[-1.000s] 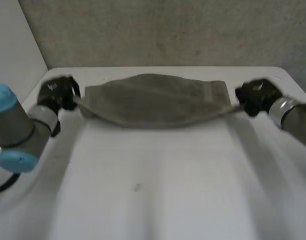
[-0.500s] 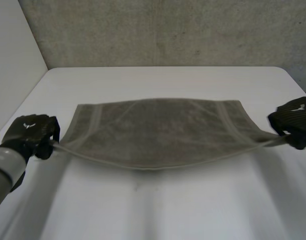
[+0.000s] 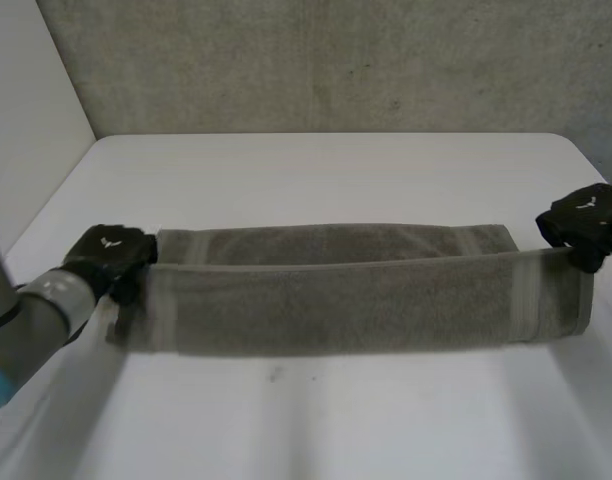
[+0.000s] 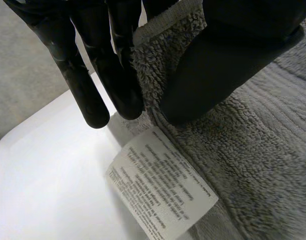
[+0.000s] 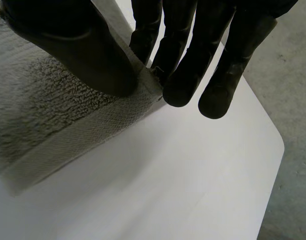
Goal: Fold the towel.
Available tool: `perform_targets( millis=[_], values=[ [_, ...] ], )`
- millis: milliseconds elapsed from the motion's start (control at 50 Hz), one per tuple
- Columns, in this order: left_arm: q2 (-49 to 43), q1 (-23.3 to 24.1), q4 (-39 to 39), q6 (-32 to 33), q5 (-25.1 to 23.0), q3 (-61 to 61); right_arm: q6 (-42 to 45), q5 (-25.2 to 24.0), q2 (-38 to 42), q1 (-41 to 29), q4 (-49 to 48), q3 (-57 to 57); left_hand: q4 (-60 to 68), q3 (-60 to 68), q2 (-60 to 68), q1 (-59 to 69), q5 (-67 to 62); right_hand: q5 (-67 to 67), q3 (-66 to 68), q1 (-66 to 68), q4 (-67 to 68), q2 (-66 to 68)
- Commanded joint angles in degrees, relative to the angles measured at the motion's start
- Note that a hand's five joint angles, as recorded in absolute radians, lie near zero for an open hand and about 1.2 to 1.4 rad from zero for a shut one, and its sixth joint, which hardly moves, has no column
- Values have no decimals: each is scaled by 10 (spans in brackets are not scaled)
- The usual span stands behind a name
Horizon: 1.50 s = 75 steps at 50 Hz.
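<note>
Across the middle of the white table (image 3: 316, 170) lies the grey-brown terry towel (image 3: 346, 300), doubled into a long band, with a strip of the lower layer showing along its 12 o'clock side. The black left hand (image 3: 111, 255), at the band's 9 o'clock end, pinches the upper layer's corner between thumb and straight fingers, just beside a white printed care label (image 4: 160, 182). The black right hand (image 3: 584, 218), at 3 o'clock, pinches the opposite corner likewise. Judgement: the paired corner grips keep the layer taut for edge alignment; release is not yet made.

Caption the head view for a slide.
Left hand and right hand pinch opposite ends of the grey towel, doubled lengthwise on the white table.
</note>
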<state>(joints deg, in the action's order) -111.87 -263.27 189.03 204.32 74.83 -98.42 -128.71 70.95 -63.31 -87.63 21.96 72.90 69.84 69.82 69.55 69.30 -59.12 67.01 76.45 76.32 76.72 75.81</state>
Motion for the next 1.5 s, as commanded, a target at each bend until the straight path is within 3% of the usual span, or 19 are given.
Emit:
perform_targets(
  millis=[20,360,660,680,700,720,740,760,800,960,1060,1100,1160,1320,1420,1500],
  values=[
    [-145,25,-1,-21,6,167,-63,22,103,-38,-87,-92,102,102,104,107,-109,30,36,37,33,42],
    [-304,39,-1,-34,30,391,-77,92,256,-91,-141,-269,102,102,104,107,-109,30,36,37,33,42],
    [-345,39,-1,-33,33,426,-76,112,326,-105,-143,-356,102,102,104,107,-109,30,36,37,33,42],
    [-346,40,-2,-34,33,425,-76,112,326,-105,-143,-356,57,57,60,62,-64,30,36,37,33,42],
    [-346,40,-2,-34,33,425,-77,112,331,-106,-143,-361,56,57,59,62,-64,-48,-42,-41,-45,-36],
    [-346,41,-1,-33,34,425,-78,113,333,-107,-145,-364,-247,-246,-244,-241,239,-360,-354,-353,-357,-348],
    [-346,41,-1,-33,34,425,-78,113,333,-107,-145,-364,-250,-250,-247,-244,243,-363,-357,-356,-360,-351],
    [-346,42,-1,-32,37,425,-80,113,335,-112,-154,-367,-556,-556,-553,-551,549,-661,-656,-654,-658,-649],
    [-345,43,-1,-37,43,425,-84,113,334,-113,-169,-368,-588,-588,-585,-582,581,-670,-664,-663,-667,-658],
    [-286,46,-1,-67,49,416,-170,115,260,-112,-221,-351,-598,-598,-595,-593,591,-670,-664,-663,-667,-658],
    [-182,43,-1,-142,50,348,-227,115,180,-105,-218,-299,-598,-598,-595,-593,591,-670,-664,-663,-667,-658],
    [-151,43,-1,-159,48,318,-241,111,120,-95,-216,-235,-598,-598,-595,-593,591,-670,-664,-663,-667,-658],
    [-89,43,0,-186,47,252,-241,109,92,-89,-216,-195,-596,-596,-593,-591,589,-670,-664,-663,-667,-658],
    [30,50,8,-196,53,125,-239,100,-39,-58,-211,43,-596,-596,-593,-591,589,-670,-664,-663,-667,-658],
    [81,72,8,-199,81,69,-235,68,-63,-53,-218,133,-596,-596,-593,-591,589,-670,-664,-663,-667,-658],
    [103,93,9,-200,138,32,-233,43,-62,-39,-223,176,-596,-596,-593,-591,589,-661,-655,-654,-658,-649]
  ],
)
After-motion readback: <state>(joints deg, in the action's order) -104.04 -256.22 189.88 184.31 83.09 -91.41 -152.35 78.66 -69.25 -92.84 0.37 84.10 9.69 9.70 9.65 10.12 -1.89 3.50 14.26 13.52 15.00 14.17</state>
